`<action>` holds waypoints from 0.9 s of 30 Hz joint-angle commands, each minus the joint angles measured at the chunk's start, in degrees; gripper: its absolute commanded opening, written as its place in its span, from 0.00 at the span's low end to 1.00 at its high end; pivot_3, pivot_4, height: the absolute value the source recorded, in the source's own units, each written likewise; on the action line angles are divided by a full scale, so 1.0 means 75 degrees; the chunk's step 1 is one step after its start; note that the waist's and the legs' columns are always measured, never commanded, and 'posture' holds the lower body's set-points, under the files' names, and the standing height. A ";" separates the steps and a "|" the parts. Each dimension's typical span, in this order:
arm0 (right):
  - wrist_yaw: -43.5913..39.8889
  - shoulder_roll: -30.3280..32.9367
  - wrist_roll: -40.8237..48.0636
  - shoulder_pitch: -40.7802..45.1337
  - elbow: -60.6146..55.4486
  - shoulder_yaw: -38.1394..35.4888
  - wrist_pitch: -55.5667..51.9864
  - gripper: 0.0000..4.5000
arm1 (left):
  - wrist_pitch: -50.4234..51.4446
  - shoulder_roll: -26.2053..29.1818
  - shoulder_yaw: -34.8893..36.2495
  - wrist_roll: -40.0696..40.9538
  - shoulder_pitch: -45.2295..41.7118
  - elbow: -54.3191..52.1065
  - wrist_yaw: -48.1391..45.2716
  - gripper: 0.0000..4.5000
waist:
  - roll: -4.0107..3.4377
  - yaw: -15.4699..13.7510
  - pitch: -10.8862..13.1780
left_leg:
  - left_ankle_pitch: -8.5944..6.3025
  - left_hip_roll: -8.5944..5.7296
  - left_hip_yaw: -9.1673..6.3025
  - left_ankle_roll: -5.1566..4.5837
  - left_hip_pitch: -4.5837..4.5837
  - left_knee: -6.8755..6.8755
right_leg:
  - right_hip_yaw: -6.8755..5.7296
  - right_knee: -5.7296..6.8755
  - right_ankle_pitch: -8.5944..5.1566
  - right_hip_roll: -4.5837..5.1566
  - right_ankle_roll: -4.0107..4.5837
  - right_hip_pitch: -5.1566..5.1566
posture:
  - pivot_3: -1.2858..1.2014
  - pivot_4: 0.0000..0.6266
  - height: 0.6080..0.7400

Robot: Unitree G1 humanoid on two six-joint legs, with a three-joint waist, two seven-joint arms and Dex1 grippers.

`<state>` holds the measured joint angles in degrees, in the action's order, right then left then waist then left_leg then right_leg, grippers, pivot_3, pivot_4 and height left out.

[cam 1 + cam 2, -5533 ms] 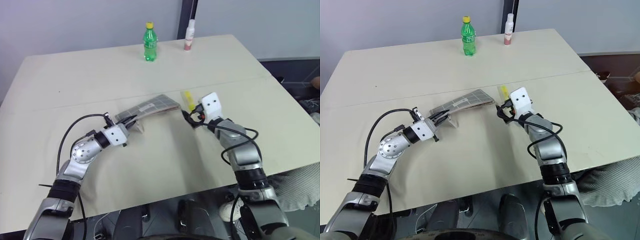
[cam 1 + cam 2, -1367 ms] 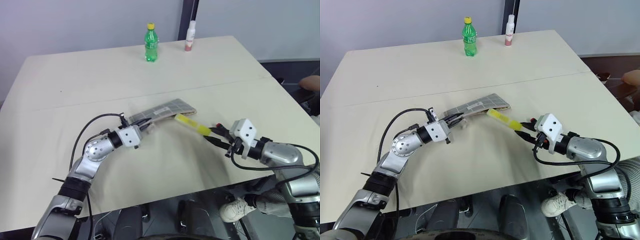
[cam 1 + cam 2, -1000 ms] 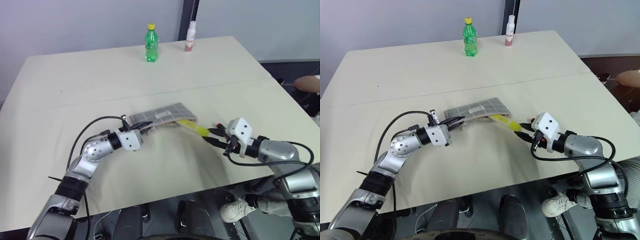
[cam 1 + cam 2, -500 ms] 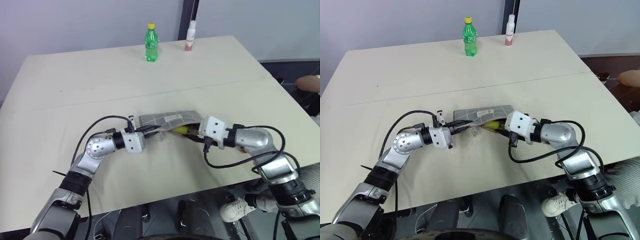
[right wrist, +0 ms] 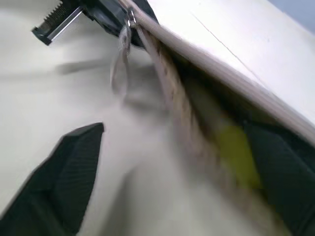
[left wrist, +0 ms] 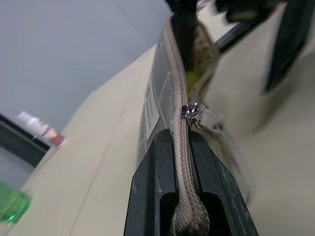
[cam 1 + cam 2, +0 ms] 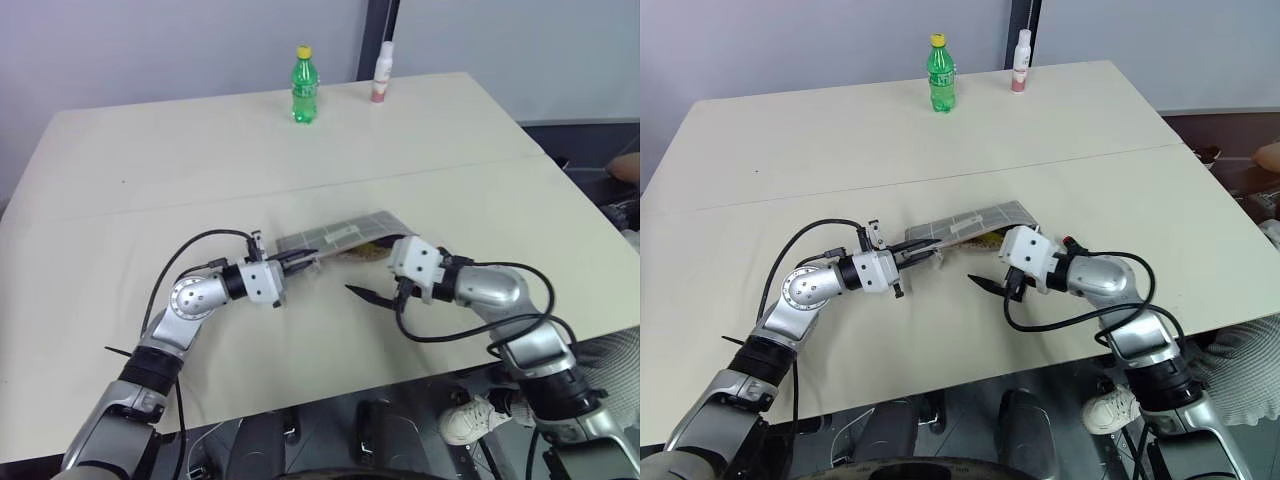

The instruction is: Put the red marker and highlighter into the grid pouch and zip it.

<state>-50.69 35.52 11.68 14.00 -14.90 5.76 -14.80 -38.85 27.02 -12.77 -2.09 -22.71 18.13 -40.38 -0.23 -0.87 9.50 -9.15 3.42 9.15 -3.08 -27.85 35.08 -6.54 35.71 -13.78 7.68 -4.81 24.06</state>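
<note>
The left hand [image 7: 300, 265] clamps the pouch [image 7: 345, 232] end beside its zip pull [image 6: 193, 110], while the open right hand [image 7: 378, 282] sits at the mouth, highlighter [image 5: 236, 152] inside.

Head pair looks forward and down over the table [image 7: 150, 150], bottle [image 7: 303, 84] at 12 o'clock. Wrist cameras sit close, both facing the grid pouch [image 6: 162, 83] zipper from opposite ends.

A green bottle [image 7: 304, 84] with a yellow cap stands upright near the far edge of the beige table [image 7: 150, 160]. Near it, a slim white bottle [image 7: 381, 72] with a pink lower part also stands upright. A thin seam line crosses the table surface.
</note>
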 commanded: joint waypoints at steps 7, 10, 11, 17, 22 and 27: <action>0.0458 0.0766 0.1266 -0.1856 -0.1716 -0.2344 -0.1215 0.99 | -0.0024 0.0042 0.0331 -0.0259 0.0069 -0.0014 0.0587 0.00 | 0.0000 -0.0023 0.0000 | -0.0003 0.0000 -0.0002 -0.0002 0.0000 -0.0001 | 0.0000 -0.0008 0.0000 0.0000 0.0000 -0.0003 | 0.52 0.24 1.00; 0.1205 0.0697 0.0777 -0.2517 -0.1533 -0.2981 -0.1100 0.99 | -0.0007 -0.0033 0.0260 -0.0233 0.0050 -0.0063 0.0567 0.00 | 0.0000 -0.0009 -0.0001 | -0.0004 0.0000 0.0001 -0.0001 -0.0001 -0.0006 | 0.0000 -0.0021 0.0003 0.0000 0.0003 -0.0004 | 0.52 0.24 1.00; 0.1422 0.0643 0.0659 -0.2820 -0.1419 -0.3258 -0.1095 0.99 | 0.0003 -0.0075 0.0221 -0.0230 0.0035 -0.0077 0.0544 0.00 | 0.0000 -0.0023 -0.0001 | -0.0004 0.0000 0.0001 -0.0001 -0.0001 -0.0007 | 0.0000 -0.0023 0.0003 0.0001 0.0003 -0.0005 | 0.52 0.24 1.00; 0.1550 0.0799 0.0342 -0.3818 -0.0562 -0.3914 -0.0876 0.99 | -0.0038 -0.0220 0.0063 -0.0198 -0.0068 0.0040 0.0357 0.00 | 0.0001 -0.0008 -0.0001 | -0.0013 -0.0001 0.0002 0.0000 -0.0012 -0.0007 | 0.0000 -0.0037 0.0005 -0.0001 0.0000 -0.0001 | 0.52 0.24 1.00; 0.1689 0.0608 0.0576 -0.3506 0.0108 -0.3883 -0.1055 0.99 | -0.0088 -0.0272 0.0019 -0.0192 -0.0223 0.0161 0.0254 0.00 | 0.0001 0.0021 -0.0001 | -0.0013 0.0002 0.0001 0.0000 -0.0005 -0.0007 | 0.0001 -0.0036 0.0006 -0.0004 -0.0002 -0.0004 | 0.52 0.24 1.00; 0.1711 0.0425 0.0893 -0.3009 0.0453 -0.3784 -0.1362 0.56 | 0.0140 -0.0370 0.0146 -0.0036 -0.0303 0.0123 0.0246 0.00 | 0.0000 0.0016 -0.0001 | -0.0013 0.0002 -0.0001 -0.0001 -0.0006 -0.0005 | 0.0001 -0.0036 0.0006 -0.0003 -0.0002 -0.0004 | 0.52 0.24 1.00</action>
<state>-38.21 39.01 17.10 -9.47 -11.58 -21.73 -24.40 -37.65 24.37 -12.58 -3.67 -23.90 20.10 -38.63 -0.24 -0.74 9.49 -9.25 3.43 9.15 -3.09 -27.90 35.05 -6.54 35.44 -13.73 7.65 -4.82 24.03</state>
